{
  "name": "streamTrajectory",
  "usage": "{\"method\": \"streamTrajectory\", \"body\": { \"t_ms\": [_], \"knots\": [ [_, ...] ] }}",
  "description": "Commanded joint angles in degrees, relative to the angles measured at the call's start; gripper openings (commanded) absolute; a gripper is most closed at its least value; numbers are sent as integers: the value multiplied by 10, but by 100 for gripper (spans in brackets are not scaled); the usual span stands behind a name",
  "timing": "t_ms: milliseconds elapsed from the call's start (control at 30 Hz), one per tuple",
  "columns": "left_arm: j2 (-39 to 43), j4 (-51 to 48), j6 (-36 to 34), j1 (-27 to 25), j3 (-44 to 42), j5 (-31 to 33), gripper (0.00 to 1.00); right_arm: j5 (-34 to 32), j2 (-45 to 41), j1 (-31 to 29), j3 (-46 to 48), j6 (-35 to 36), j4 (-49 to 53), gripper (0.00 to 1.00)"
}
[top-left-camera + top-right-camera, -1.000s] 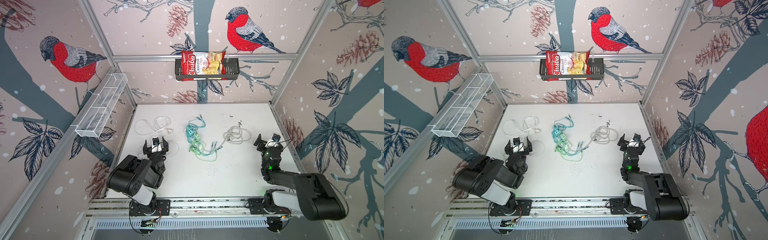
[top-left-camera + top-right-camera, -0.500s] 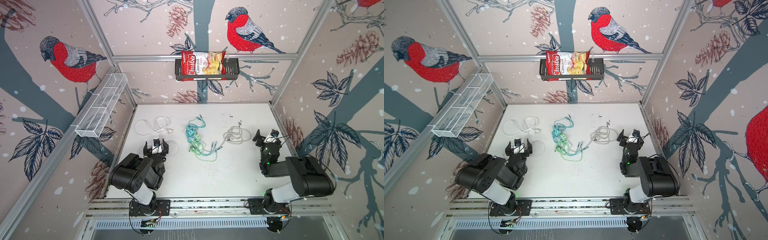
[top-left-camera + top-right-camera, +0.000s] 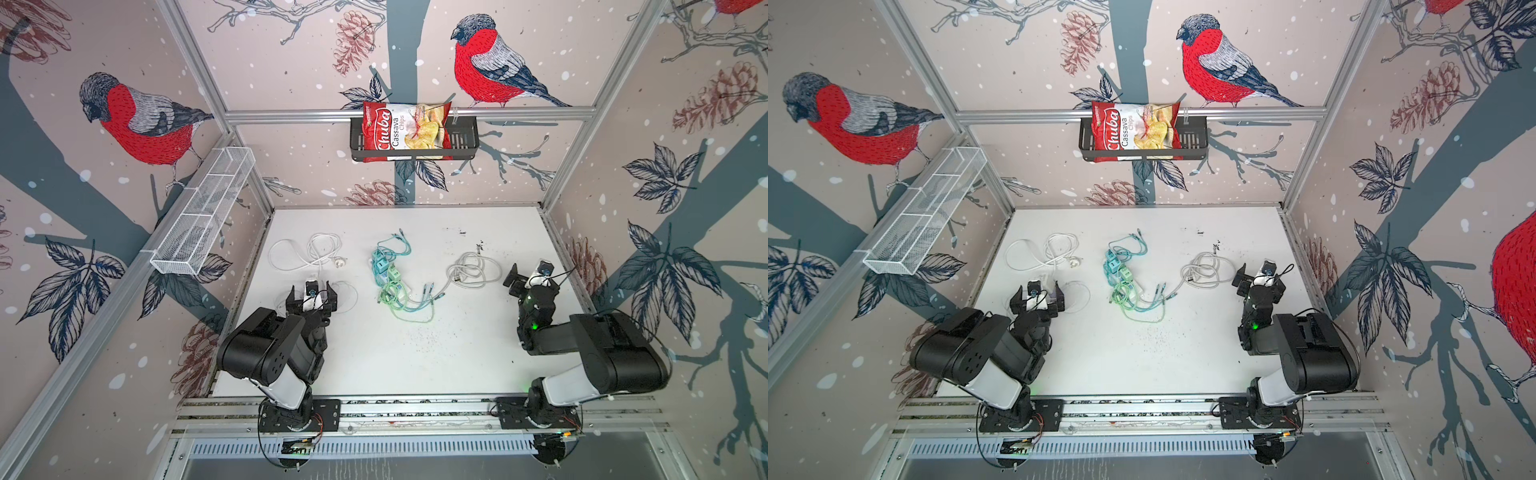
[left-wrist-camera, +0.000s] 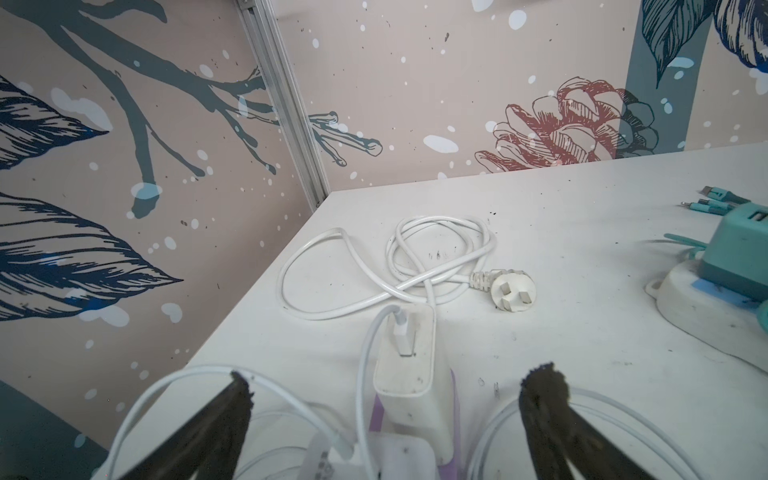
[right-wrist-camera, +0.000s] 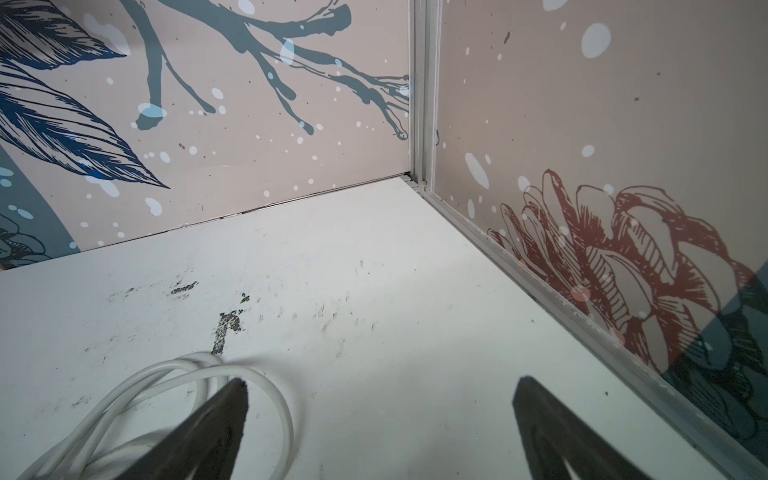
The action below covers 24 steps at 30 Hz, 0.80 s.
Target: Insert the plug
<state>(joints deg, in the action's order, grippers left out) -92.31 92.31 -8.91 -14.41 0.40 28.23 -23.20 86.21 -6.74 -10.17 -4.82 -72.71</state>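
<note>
A white three-prong plug point(image 4: 513, 291) lies flat at the end of a coiled white cable point(image 3: 307, 253) on the left of the table. In both top views my left gripper point(image 3: 311, 293) point(image 3: 1038, 297) stands open just in front of that coil. In the left wrist view a white adapter block point(image 4: 409, 365) with a thin white lead sits between the open fingers of the left gripper point(image 4: 390, 374), which do not touch it. My right gripper point(image 3: 530, 276) point(image 5: 382, 382) is open over bare table, beside a grey-white cable coil point(image 3: 471, 270) point(image 5: 166, 386).
Teal chargers point(image 3: 384, 266) and tangled teal-green cables point(image 3: 405, 299) lie mid-table. A white socket block point(image 4: 702, 311) carries a teal charger point(image 4: 739, 249). The right wall rail point(image 5: 582, 320) runs close to the right gripper. A chips bag point(image 3: 405, 129) hangs in a back basket.
The right arm has drawn its elbow back and up, and its gripper has moved slightly farther along the table. The left gripper has barely moved. Both stay open.
</note>
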Motion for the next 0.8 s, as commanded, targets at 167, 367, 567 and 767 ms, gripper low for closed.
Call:
{"method": "streamTrajectory", "body": {
  "t_ms": [167,367,567,767],
  "knots": [
    [-2,109,6,1,0,-12,99,-56,2,-23,37,22,-108,99],
    [-1,109,6,1,0,-12,99,-55,3,-22,30,21,-95,100],
    [-1,109,6,2,0,-12,99,-48,3,-11,9,10,-53,99],
    [-1,108,5,1,-1,-12,99,-48,5,-11,3,9,-42,99]
  ]
}}
